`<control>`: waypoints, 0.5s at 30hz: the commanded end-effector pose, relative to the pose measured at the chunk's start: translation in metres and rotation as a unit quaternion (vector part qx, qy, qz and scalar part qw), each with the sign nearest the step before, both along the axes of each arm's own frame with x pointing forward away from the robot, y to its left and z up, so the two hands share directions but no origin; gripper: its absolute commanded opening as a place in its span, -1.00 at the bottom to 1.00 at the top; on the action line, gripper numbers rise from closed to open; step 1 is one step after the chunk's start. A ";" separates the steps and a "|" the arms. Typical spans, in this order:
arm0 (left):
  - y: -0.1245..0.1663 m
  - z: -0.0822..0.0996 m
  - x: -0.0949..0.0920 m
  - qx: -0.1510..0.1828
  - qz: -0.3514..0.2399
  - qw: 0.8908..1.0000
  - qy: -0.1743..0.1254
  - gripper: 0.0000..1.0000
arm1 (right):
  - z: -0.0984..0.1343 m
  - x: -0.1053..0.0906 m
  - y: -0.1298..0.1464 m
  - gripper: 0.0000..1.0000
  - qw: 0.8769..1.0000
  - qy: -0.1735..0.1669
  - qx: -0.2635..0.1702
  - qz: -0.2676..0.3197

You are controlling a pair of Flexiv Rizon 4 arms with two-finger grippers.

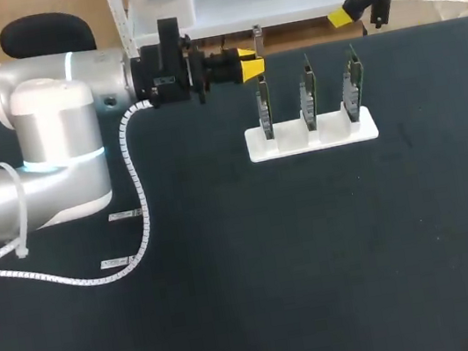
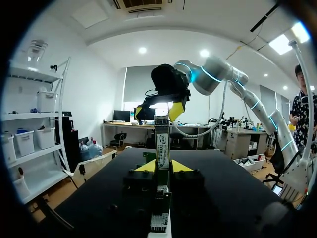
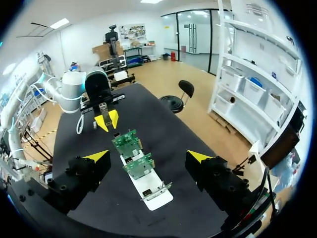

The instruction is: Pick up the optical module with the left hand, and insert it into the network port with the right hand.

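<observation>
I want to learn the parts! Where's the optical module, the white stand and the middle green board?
optical module (image 2: pixel 162 144): left wrist view, its labelled body.
white stand (image 1: pixel 256 146): head view, its bare left end.
middle green board (image 1: pixel 308 97): head view, its upright edge.

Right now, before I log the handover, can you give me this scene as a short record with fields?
Left end effector: shut on the module, near one end of the row of boards
Module: upright in that grip
Right end effector: open, empty, apart from the module
Boards: three green ones, standing upright in a white stand
Stand: on the dark table
Insertion: not yet done
</observation>
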State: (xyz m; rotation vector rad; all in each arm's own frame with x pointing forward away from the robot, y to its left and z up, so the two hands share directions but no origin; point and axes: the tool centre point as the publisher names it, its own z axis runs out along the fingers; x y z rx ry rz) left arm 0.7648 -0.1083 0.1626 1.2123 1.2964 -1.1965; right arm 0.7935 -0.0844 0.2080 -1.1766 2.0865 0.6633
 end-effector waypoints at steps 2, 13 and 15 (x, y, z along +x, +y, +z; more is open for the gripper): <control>0.000 -0.001 0.001 -0.002 0.000 1.000 -0.001 -1.00 | -0.003 -0.006 0.013 1.00 0.997 0.018 0.017 0.073; 0.000 -0.001 0.001 -0.002 0.000 1.000 -0.001 -1.00 | -0.010 -0.032 0.046 1.00 0.984 -0.005 -0.011 0.176; 0.000 -0.001 0.001 -0.002 0.000 1.000 -0.001 -1.00 | -0.008 -0.032 0.049 1.00 0.983 -0.005 -0.005 0.185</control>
